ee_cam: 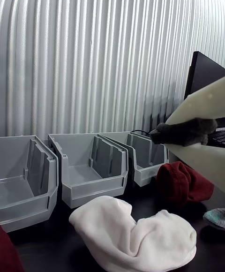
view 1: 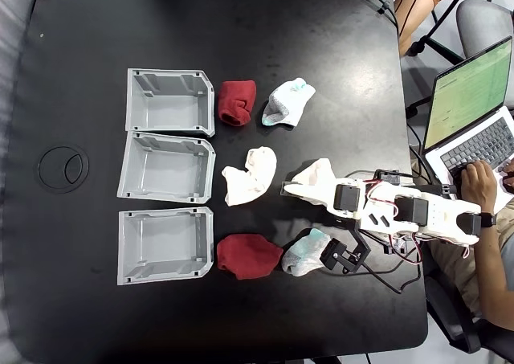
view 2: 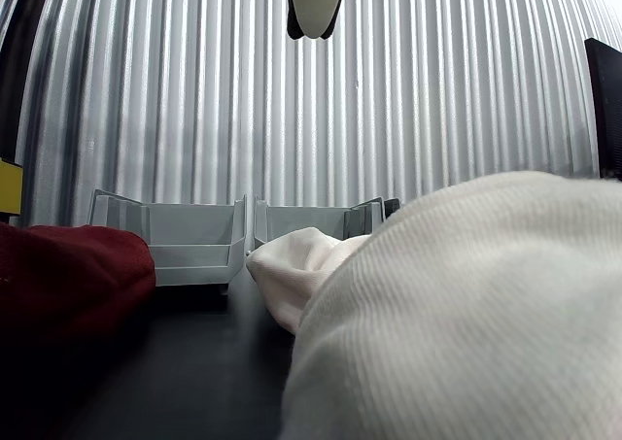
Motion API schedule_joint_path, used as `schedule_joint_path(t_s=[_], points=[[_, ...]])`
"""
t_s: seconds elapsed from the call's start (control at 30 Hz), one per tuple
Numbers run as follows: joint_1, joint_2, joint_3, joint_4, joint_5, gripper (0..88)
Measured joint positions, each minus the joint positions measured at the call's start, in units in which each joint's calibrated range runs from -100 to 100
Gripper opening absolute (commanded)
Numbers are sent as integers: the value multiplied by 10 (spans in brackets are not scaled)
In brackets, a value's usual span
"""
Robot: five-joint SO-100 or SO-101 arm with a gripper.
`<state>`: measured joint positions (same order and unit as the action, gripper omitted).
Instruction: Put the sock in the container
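On the black counter (view 1: 80, 26) in the fixed view, three grey bins line the left side; the container (view 1: 163, 247) is probably the lowest of them and holds nothing. The sock (view 1: 248, 255), dark red, flat oval, lies just right of that bin's open end, touching a white-teal sock (view 1: 307, 252) on its other side. A smaller red sock (view 1: 237, 101) sits by the top bin, a white sock (view 1: 250, 175) by the middle one. The pincer (view 1: 295, 189) hangs over the counter middle, beside the white sock, apart from the target. Jaws are shut in the wrist view, gripping nothing. Task not started: reach, grasp, lift and drop into the bin all remain.
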<state>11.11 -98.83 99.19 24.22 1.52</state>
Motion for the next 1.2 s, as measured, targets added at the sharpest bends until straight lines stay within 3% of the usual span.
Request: schedule_joint_path(t_s=[0.1,0.2,0.33,1.2], points=[[1,0,0,10,0,17],[12,0,0,107,2,17],[7,0,0,144,2,17],[8,0,0,146,2,17]])
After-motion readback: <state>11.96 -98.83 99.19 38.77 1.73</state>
